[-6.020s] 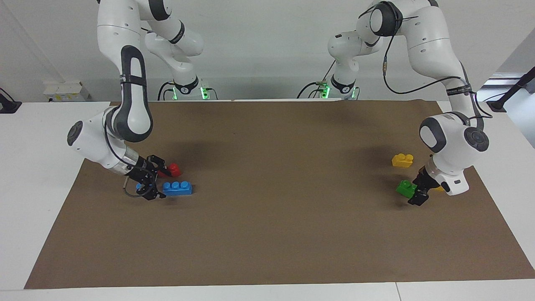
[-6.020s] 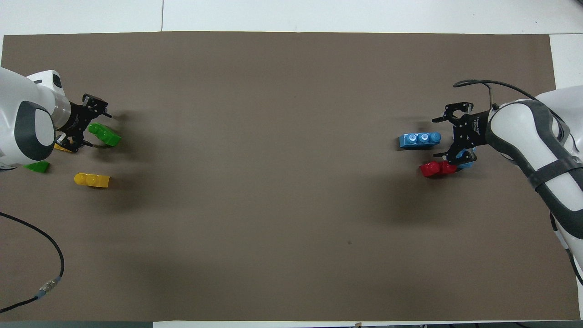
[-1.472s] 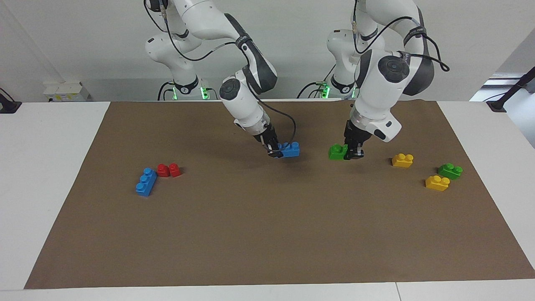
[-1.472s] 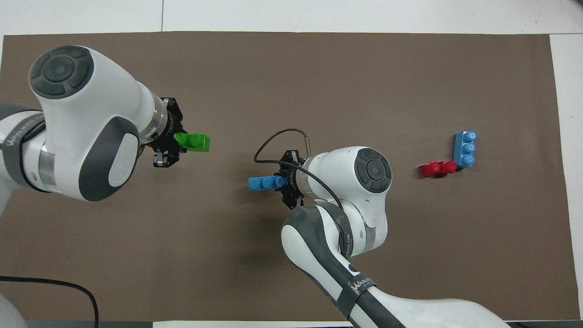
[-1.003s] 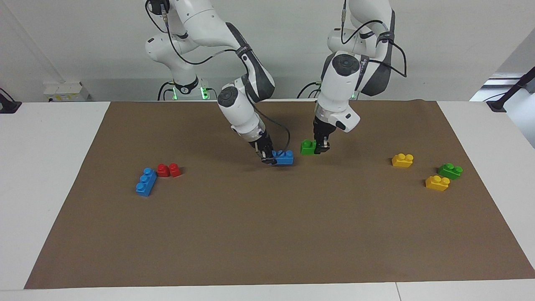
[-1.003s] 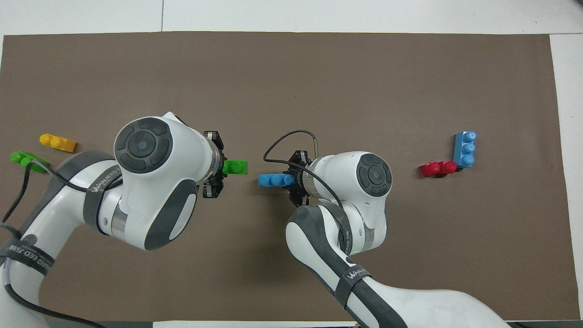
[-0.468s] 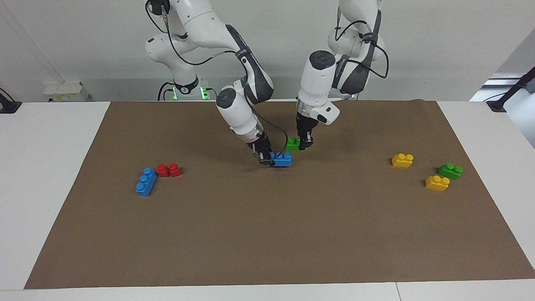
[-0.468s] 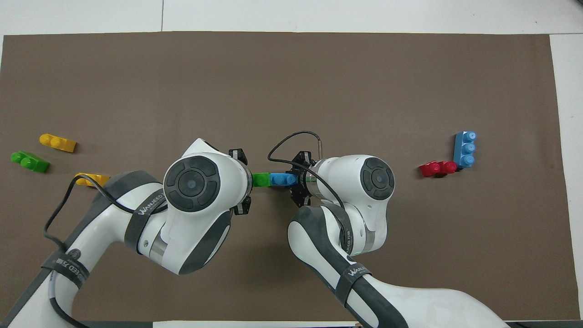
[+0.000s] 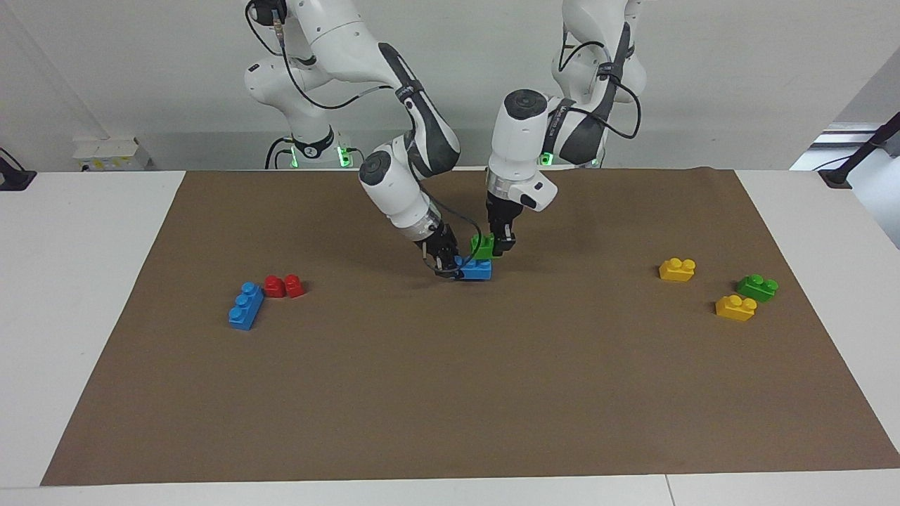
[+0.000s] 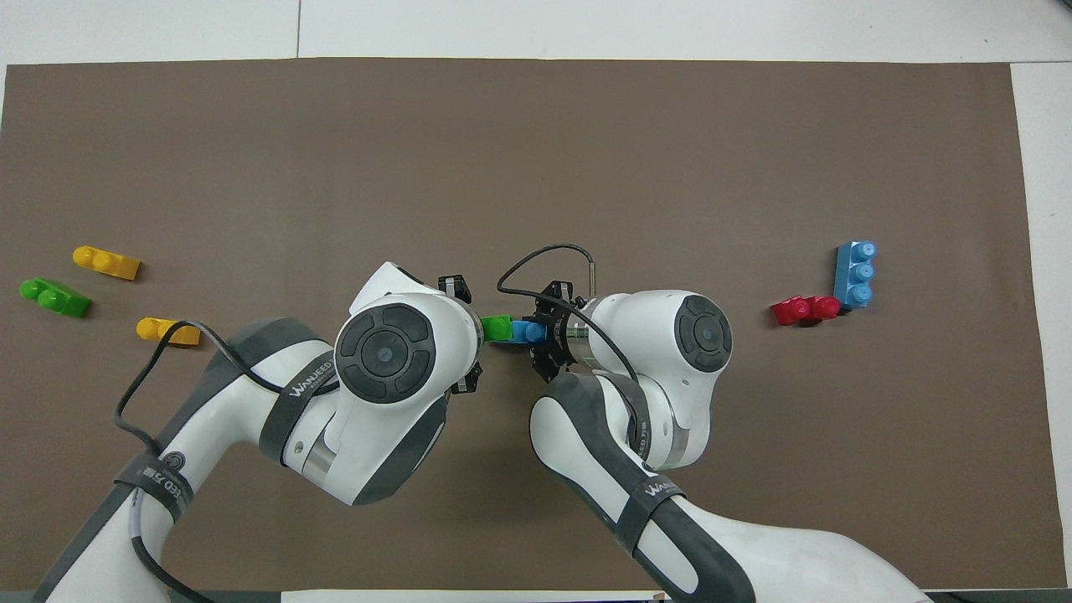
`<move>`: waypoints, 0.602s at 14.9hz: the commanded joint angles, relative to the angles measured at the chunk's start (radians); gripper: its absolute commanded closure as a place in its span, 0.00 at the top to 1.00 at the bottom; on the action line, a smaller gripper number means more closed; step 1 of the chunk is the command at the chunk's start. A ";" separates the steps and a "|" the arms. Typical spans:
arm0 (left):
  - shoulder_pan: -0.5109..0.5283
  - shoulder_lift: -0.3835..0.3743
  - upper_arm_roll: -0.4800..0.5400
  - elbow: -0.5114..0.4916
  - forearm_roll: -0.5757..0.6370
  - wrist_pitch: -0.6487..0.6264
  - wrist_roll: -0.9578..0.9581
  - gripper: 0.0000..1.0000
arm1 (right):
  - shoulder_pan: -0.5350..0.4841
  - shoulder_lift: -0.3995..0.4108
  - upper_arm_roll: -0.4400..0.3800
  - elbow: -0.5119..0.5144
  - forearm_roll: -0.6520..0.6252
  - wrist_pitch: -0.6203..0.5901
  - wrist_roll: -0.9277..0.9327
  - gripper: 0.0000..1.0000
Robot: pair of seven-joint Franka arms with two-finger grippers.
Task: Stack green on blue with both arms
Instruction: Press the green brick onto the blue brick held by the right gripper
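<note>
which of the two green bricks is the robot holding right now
The green brick over the held blue brick mid-mat, in the left gripper; the other green brick lies beside a yellow brick.

1. Setting: a robotics laboratory, with 2 white jointed arms (image 9: 394,176) mounted at the edge of a white table (image 9: 63,295), green status lights lit at their bases.
2. Work surface: a plain brown paper sheet (image 9: 450,393) covers the tabletop as a uniform background.
3. Test objects: coloured toy bricks (image 9: 246,304) lie scattered in small groups toward both ends of the sheet, props typical of manipulation trials.
4. Surroundings: bare pale walls, loose black cables (image 10: 134,394), and a wall socket box (image 9: 109,153) near the right arm's end.
</note>
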 commanded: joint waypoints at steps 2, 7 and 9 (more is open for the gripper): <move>-0.021 -0.004 0.017 -0.016 0.026 0.020 -0.031 0.00 | 0.001 0.012 0.006 -0.013 0.034 0.038 -0.048 0.00; -0.021 -0.006 0.017 -0.022 0.029 0.028 -0.028 0.00 | 0.001 0.012 0.006 -0.021 0.034 0.045 -0.048 0.00; -0.021 -0.006 0.017 -0.025 0.029 0.030 -0.026 0.00 | 0.001 0.015 0.006 -0.021 0.034 0.045 -0.048 0.00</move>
